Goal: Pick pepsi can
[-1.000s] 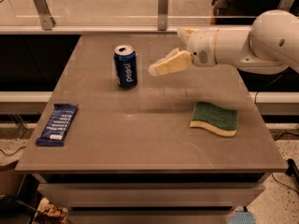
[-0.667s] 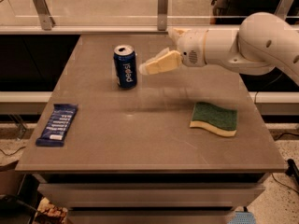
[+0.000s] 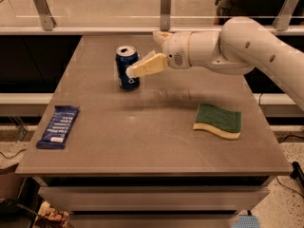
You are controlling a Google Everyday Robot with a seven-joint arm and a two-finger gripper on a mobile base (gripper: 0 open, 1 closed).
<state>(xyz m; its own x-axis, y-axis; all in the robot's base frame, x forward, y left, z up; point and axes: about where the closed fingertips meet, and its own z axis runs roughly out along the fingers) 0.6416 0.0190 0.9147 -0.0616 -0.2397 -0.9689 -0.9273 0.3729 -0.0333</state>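
The pepsi can [image 3: 125, 66] stands upright on the brown table [image 3: 142, 132], left of centre toward the back; it is dark blue with white lettering and a silver top. My gripper [image 3: 142, 53] reaches in from the right on a white arm [image 3: 247, 46] and is just right of the can. Its jaws are open. The near tan finger [image 3: 146, 66] points left, and its tip overlaps the can's right side. The far finger [image 3: 160, 34] lies behind and to the right of the can. The can is not gripped.
A flat blue snack-bar wrapper [image 3: 58, 126] lies near the table's left edge. A green and yellow sponge [image 3: 218, 120] lies on the right. A glass rail with metal posts [image 3: 165, 7] runs behind the table. The front edge drops off to drawers below.
My gripper and arm have moved left toward the can; the near fingertip has gone from a clear gap to overlapping the can's right side. The can, wrapper and sponge have not moved.
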